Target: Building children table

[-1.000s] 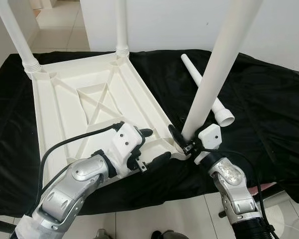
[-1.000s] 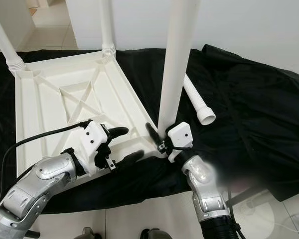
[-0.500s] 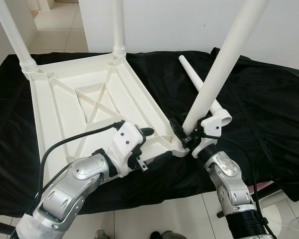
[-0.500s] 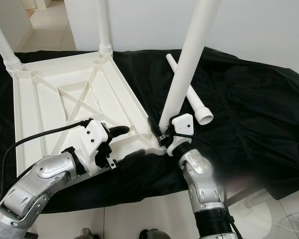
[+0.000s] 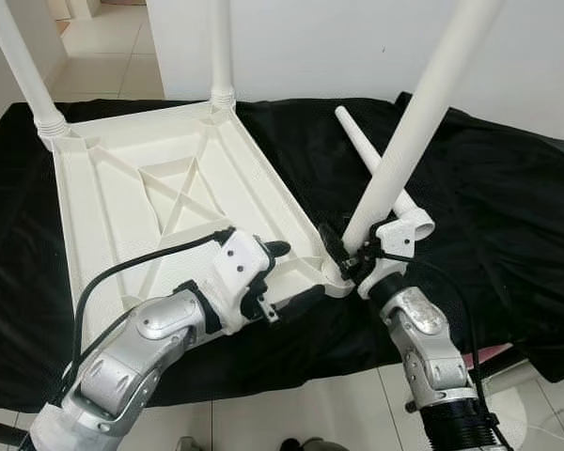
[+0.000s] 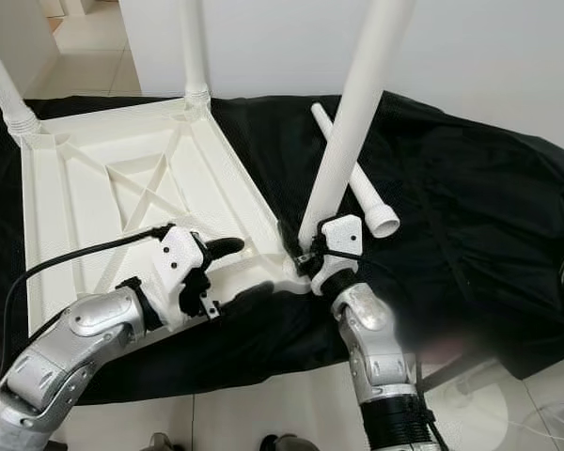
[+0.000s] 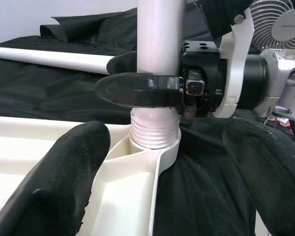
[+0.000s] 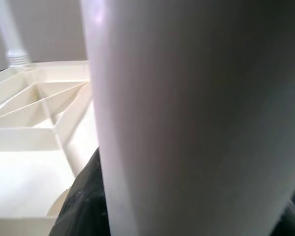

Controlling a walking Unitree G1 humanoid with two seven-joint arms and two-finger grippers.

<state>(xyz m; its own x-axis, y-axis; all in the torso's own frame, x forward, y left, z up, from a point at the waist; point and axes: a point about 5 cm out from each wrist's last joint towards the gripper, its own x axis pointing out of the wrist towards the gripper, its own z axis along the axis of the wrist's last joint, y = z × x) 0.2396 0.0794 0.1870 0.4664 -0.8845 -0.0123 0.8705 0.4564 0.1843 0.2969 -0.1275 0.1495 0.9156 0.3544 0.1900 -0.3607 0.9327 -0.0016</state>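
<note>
A white table top point(image 5: 122, 197) lies upside down on a black cloth point(image 5: 489, 188). Two white legs point(image 5: 23, 70) point(image 5: 221, 47) stand in its far corners. My right gripper point(image 5: 348, 256) is shut on a third leg point(image 5: 404, 141) just above its threaded end point(image 7: 155, 132), which sits in the near right corner socket. This leg leans to the right. My left gripper point(image 5: 291, 274) is open and straddles the table's near rim beside that corner, one finger point(image 7: 64, 172) over the table and the other over the cloth. A fourth leg point(image 6: 352, 174) lies loose on the cloth.
The cloth-covered surface ends just before my arms, with tiled floor point(image 5: 310, 413) below. A white wall point(image 5: 310, 47) stands behind. A fan point(image 7: 280, 22) is off to my right, low beside the surface.
The held leg has tilted a little further to the right while its threaded end stays at the corner socket. My right wrist has stayed at about the same height. The left gripper holds its place.
</note>
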